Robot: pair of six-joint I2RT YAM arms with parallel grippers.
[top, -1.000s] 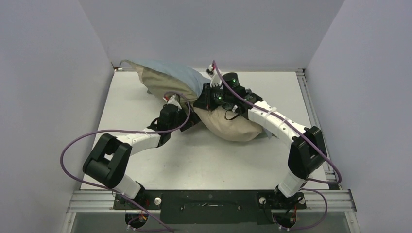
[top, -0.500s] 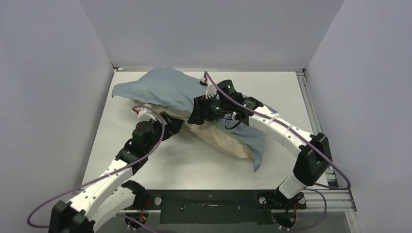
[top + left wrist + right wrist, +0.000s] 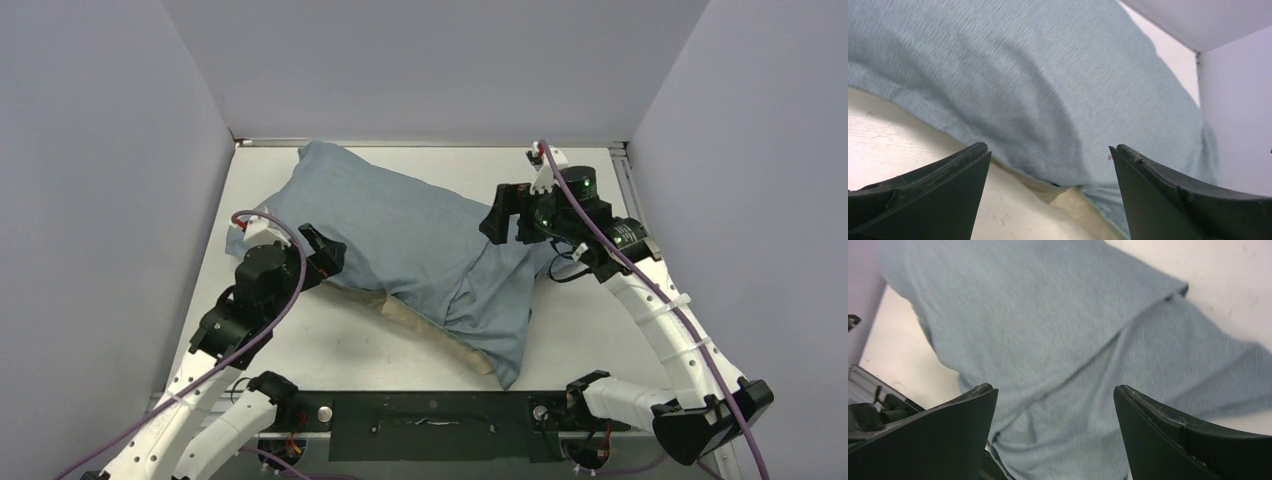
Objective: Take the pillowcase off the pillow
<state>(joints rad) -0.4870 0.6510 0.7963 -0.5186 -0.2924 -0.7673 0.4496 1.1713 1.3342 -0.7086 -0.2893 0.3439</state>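
The pillowcase (image 3: 400, 235) lies slantwise across the table, blue-grey face up, plump at the far left and flatter toward the near right corner. A beige strip (image 3: 425, 328) of it shows along its near edge. The pillow is hidden; no white cushion shows. My left gripper (image 3: 325, 250) stands open at the cloth's left edge, with nothing between its fingers; in the left wrist view (image 3: 1048, 146) it faces the blue cloth (image 3: 1038, 90) and beige edge (image 3: 1063, 192). My right gripper (image 3: 497, 218) is open high above the cloth's right side, looking down on blue folds (image 3: 1058, 340).
Grey walls close in the table (image 3: 590, 310) on the left, back and right. A metal rail (image 3: 640, 210) runs along the right edge and a mounting bar (image 3: 430, 410) along the near edge. Purple cables (image 3: 270, 320) loop off both arms.
The right gripper opened, let the cloth go and drew back to the right. The left arm pulled back left. The raised bundle dropped and now lies spread out, blue face up.
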